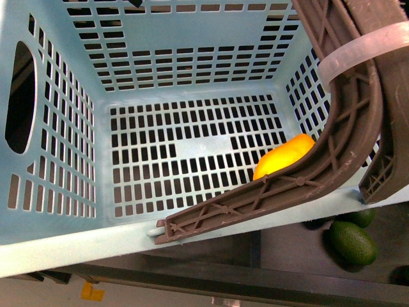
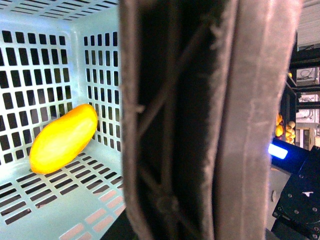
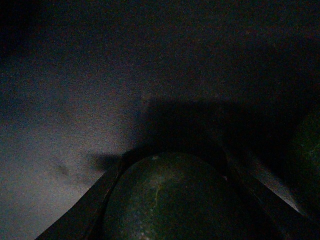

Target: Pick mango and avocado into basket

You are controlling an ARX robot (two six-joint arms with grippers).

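Front view: handle half-hides mango.

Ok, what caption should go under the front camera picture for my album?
A yellow mango rests inside the teal basket, avocados waiting outside.

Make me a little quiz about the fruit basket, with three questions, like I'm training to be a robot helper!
1. True or false: the mango lies inside the basket.
2. Pick one. In the front view, the avocados lie: A) in the basket beside the mango; B) outside the basket, past its near rim; C) on top of the handle.
3. Fill the gap: the brown handle is bound with a white ___.

Key: 1 true. 2 B. 3 zip tie.
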